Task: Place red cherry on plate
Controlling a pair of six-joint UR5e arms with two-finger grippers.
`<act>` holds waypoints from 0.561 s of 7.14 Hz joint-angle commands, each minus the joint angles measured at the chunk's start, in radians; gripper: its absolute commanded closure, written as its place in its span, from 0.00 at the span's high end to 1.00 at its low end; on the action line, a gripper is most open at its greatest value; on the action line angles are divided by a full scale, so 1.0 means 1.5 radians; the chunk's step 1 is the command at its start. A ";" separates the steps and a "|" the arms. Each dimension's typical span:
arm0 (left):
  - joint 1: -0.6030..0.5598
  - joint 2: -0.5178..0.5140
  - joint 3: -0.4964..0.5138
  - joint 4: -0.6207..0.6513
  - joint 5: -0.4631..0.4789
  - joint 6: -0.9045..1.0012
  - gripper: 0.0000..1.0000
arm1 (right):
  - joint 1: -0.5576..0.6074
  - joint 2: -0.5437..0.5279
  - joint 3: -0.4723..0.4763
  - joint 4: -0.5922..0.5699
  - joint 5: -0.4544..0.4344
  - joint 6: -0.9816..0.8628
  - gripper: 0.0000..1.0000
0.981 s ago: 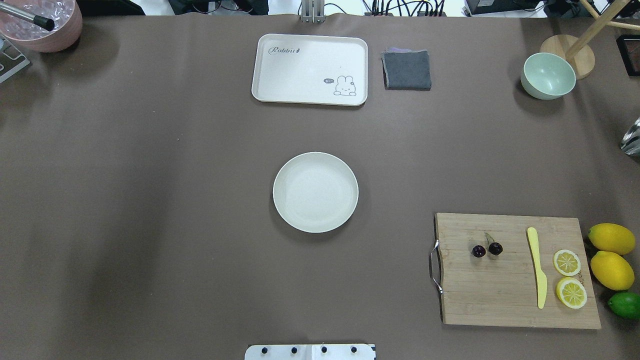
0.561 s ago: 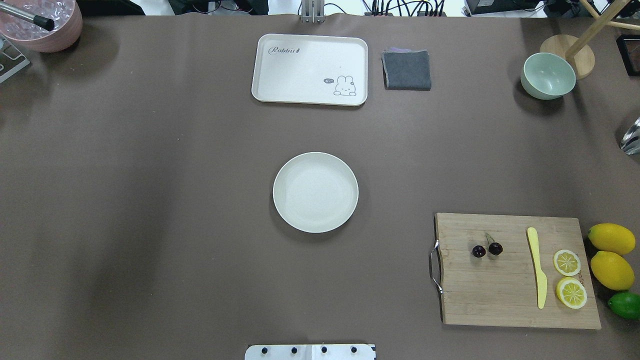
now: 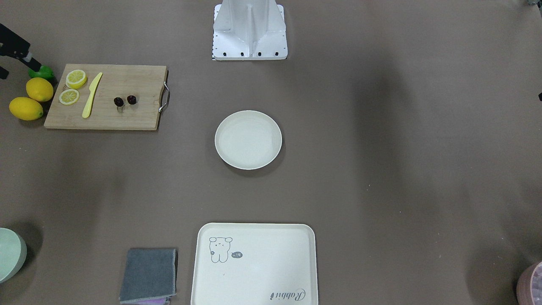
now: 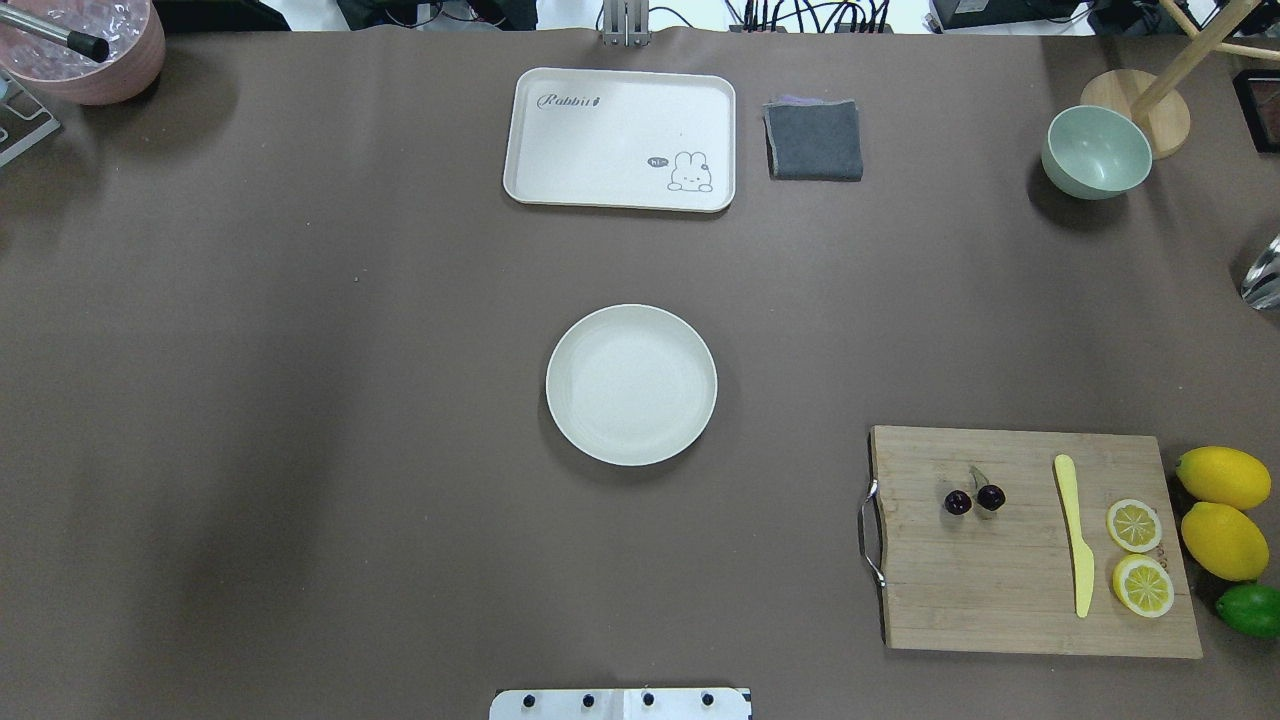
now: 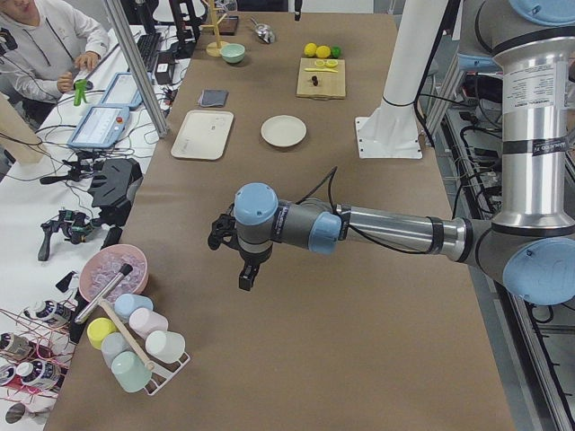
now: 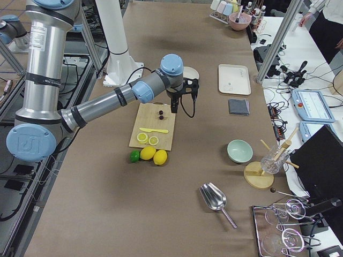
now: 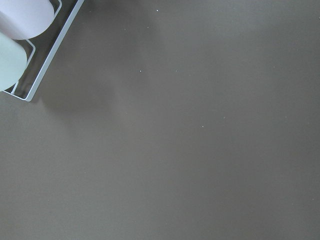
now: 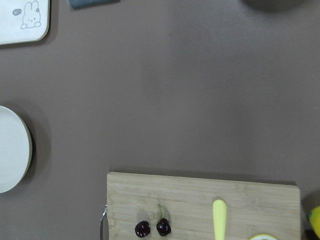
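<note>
The red cherry [image 4: 974, 497], a dark joined pair, lies on the left half of a wooden cutting board [image 4: 1000, 590]. It also shows low in the right wrist view [image 8: 153, 228]. The cream plate [image 4: 631, 385] sits bare at mid-table, well left of the board. My right gripper [image 6: 174, 107] hangs high over the table near the board's far end. My left gripper [image 5: 247, 274] hangs over bare table far from the plate [image 5: 283, 131]. Both show only in side views, and both are open.
On the board lie a yellow knife [image 4: 1075, 535] and two lemon halves [image 4: 1135, 525]. Whole lemons [image 4: 1222, 478] and a lime [image 4: 1250, 610] sit beside its right edge. A rabbit tray [image 4: 620, 130], grey cloth [image 4: 813, 140] and green bowl [image 4: 1096, 150] stand at the back.
</note>
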 commanded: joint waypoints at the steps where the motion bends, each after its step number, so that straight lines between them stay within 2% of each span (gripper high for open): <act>1: -0.001 0.001 -0.002 0.000 -0.001 -0.001 0.98 | -0.129 -0.005 -0.020 0.107 -0.119 0.129 1.00; 4: 0.000 0.001 -0.002 -0.001 0.000 -0.001 0.98 | -0.291 -0.041 -0.075 0.266 -0.281 0.273 1.00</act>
